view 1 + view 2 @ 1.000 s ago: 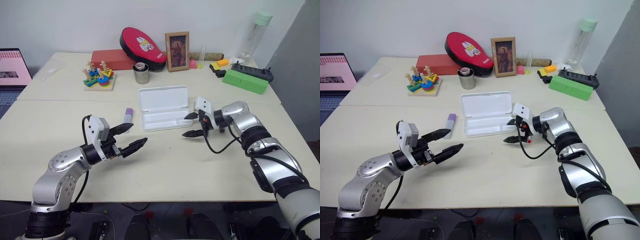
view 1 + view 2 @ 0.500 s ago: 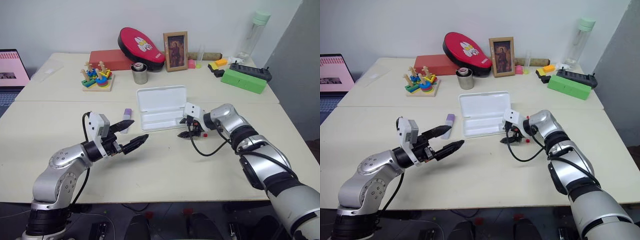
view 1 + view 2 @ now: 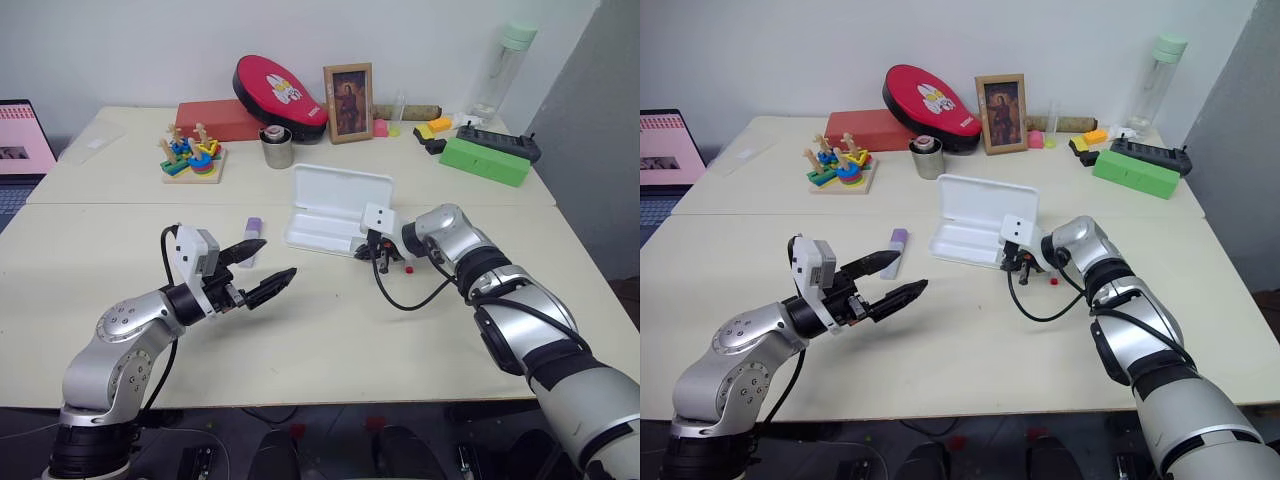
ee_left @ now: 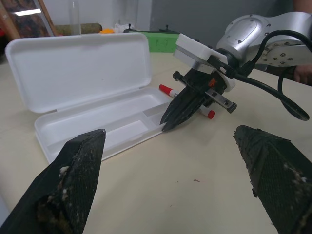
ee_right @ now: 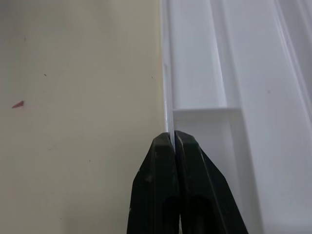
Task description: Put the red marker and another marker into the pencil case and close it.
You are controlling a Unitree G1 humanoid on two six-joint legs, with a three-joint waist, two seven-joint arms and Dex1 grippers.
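— Pinching the near wall of the pencil case [image 3: 335, 215], the right gripper [image 4: 168, 122] has snapped shut from wide open, and the open case now sits skewed on the table [image 3: 330, 330].
— So repositioning, nothing packed?
— Likely. The red marker [image 4: 187, 101] lies just behind that gripper, the lavender marker [image 3: 251, 237] well left, near the left gripper [image 3: 262, 270], its fingers spread and empty.
— Any writing?
— None legible.

Lighting: bright, even, diffuse; soft faint shadows on the desk [image 3: 330, 330]. Glare: none notable. Focus: head views sharp; left wrist view's foreground fingers [image 4: 73, 190] blurred.
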